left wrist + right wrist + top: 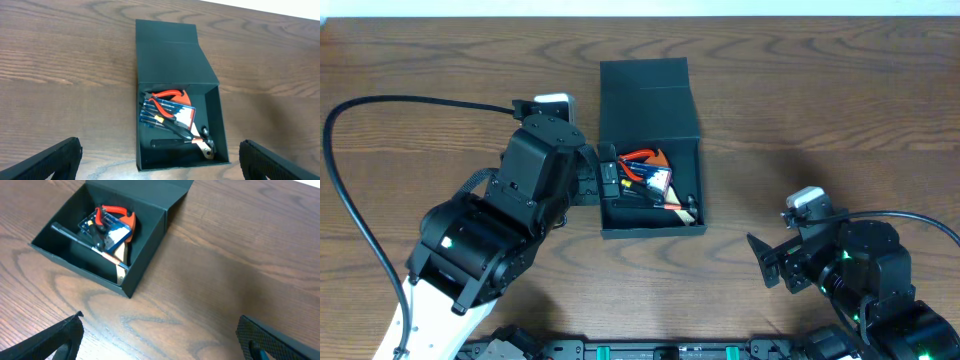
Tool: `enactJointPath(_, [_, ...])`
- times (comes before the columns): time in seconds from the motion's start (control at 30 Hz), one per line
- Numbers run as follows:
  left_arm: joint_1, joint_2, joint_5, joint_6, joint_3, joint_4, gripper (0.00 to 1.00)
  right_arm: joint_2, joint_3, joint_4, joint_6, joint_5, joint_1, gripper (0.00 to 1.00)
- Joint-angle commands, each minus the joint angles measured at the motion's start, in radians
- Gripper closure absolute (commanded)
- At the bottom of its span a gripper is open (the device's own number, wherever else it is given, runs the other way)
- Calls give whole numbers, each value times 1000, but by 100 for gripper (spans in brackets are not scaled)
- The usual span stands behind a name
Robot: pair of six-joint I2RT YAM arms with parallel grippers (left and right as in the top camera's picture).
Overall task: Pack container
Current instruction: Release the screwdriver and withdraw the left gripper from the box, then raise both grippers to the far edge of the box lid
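Observation:
The container (pixel 650 229) is a dark square box in the middle of the table, its hinged lid (pixel 645 95) folded back and open. Inside lie orange-handled pliers (pixel 645 157), a card of small screwdrivers (pixel 172 112) and a black-handled tool (pixel 172 142). My left gripper (pixel 592 178) hovers high above the table, by the box's left side. In its wrist view it (pixel 160 170) is open, with one finger (pixel 45 162) at each side and the container (pixel 175 60) ahead. My right gripper (pixel 770 262) hovers over bare table right of the box, open (pixel 160 345) and holding nothing. The container (pixel 150 250) lies up and left in that view.
The table (pixel 820 100) is brown wood grain. A black cable (pixel 360 210) loops from the left arm across the left side. The arm bases stand along the near edge.

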Motion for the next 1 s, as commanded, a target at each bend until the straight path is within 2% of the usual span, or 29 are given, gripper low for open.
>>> enactJointPath(0.0, [5, 8, -11, 35, 0, -5, 1, -5, -1, 32, 15, -6, -9, 1])
enactJointPath(0.2, [5, 8, -4, 36, 0, -33, 1, -5, 0, 124, 24, -8, -8, 1])
enactJointPath(0.33, [6, 11, -4, 35, 0, -7, 1, 25, 18, 163, 89, -5, -12, 1])
enactJointPath(0.43, [42, 24, -1, 6, 0, 15, 1, 122, 88, 142, 171, -13, -40, 1])
enactJointPath(0.57, [169, 56, 96, 6, 0, 69, 0, 326, 261, 104, 172, -89, -109, 1])
enactJointPath(0.73, [376, 139, 248, 5, 0, 203, 18, 608, 503, 102, 173, -147, -194, 1])
enactJointPath(0.83, [473, 211, 298, 0, 0, 264, 45, 740, 591, 113, 173, -179, -218, 1])
enactJointPath(0.87, [501, 240, 305, -12, 0, 277, 55, 782, 612, 119, 174, -193, -225, 15])
enactJointPath(0.93, [555, 304, 343, -39, 0, 299, 75, 869, 638, 137, 188, -224, -238, 85])
enactJointPath(0.97, [577, 336, 373, -47, 0, 311, 81, 904, 640, 148, 213, -225, -244, 99])
